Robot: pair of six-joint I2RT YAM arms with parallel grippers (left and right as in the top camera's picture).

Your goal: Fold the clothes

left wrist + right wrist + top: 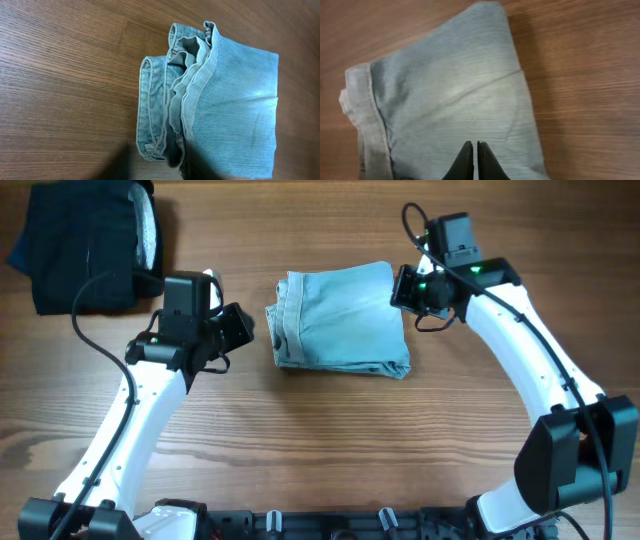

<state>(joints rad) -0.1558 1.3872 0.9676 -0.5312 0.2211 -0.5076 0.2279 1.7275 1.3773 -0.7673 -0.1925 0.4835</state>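
Two grippers inspected. Your folded denim shorts point(340, 315) lie mid-desk point(320, 450), toward the far edge, with layered hems on their left side. Your right gripper point(473, 156) hangs over the shorts' right edge, fingers pressed together with a bare slit between, clasping nothing. Your left gripper point(238, 328) stands just left of the shorts, apart from them; it is partly open. A black folded garment point(80, 250) occupies the far left corner.

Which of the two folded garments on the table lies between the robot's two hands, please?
The light blue denim shorts in the middle of the table; the black garment lies apart in the far left corner.
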